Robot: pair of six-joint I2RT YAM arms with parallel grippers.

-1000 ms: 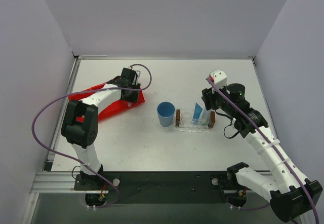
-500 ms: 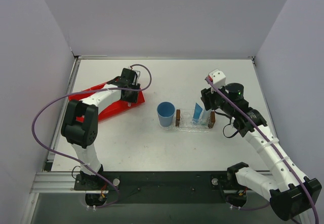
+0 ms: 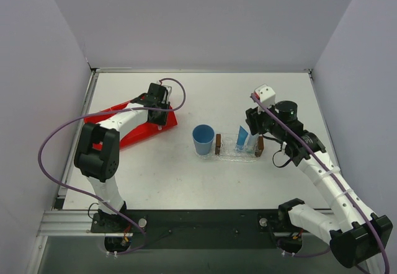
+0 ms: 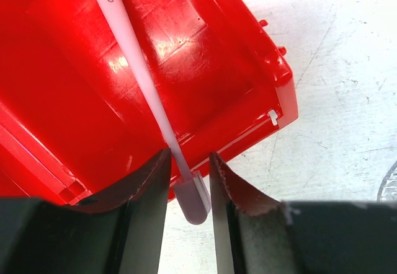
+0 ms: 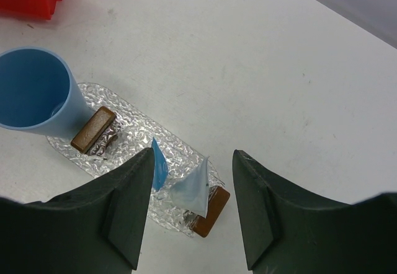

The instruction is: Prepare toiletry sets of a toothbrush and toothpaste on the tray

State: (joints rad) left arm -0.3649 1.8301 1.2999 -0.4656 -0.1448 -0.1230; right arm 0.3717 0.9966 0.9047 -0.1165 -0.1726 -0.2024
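The toothbrush (image 4: 146,82), a white-to-pink stick, lies in the red bin (image 4: 74,100) with its head (image 4: 193,199) over the bin's rim. My left gripper (image 4: 189,181) is closing around the head; in the top view it (image 3: 160,116) is at the bin's right end. The clear tray (image 5: 133,144) with brown end blocks holds a blue toothpaste tube (image 5: 159,165) and a pale one (image 5: 193,190), both leaning upright. My right gripper (image 5: 193,155) is open and empty just above them. In the top view it (image 3: 253,126) hangs over the tray (image 3: 231,155).
A blue cup (image 3: 203,139) stands against the tray's left end, also in the right wrist view (image 5: 31,88). The red bin (image 3: 133,130) lies tilted at the left of the table. Grey walls close in the sides and back.
My right arm has shifted very slightly over the tray. The left arm has not visibly moved.
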